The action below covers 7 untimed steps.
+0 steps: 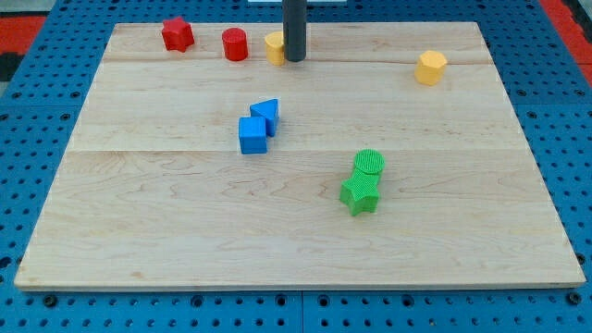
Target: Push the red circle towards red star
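The red circle point(235, 43) stands near the view's top, left of centre. The red star point(177, 34) lies a short way to its left, apart from it. My tip point(295, 59) is at the view's top, just right of a yellow block point(275, 46) that it partly hides. That yellow block lies between my tip and the red circle and seems close to or touching the circle's right side.
A yellow hexagon-like block point(430, 67) lies at the top right. A blue cube point(252, 135) and a blue triangle-like block point(266, 114) touch near the centre. A green circle point(369, 164) and a green star point(359, 195) touch right of centre. The board's top edge point(370, 24) is near.
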### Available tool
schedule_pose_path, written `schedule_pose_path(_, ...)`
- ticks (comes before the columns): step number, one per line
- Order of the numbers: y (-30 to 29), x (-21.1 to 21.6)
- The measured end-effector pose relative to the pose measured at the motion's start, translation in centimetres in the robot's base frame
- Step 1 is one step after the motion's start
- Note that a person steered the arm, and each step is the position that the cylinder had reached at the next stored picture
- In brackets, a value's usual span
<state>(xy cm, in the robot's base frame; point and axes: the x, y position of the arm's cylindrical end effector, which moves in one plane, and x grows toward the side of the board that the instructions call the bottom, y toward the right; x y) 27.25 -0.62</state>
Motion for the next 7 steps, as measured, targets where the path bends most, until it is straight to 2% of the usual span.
schedule_pose_path(2, -0.5, -4.9)
schedule_pose_path(3, -0.5, -4.3)
schedule_pose_path(4, -0.6, 0.7)
schedule_pose_path(5, -1.1, 3.1)
schedule_pose_path(6, -4.3, 2.4)
schedule_pose_path(7, -6.6, -2.2)
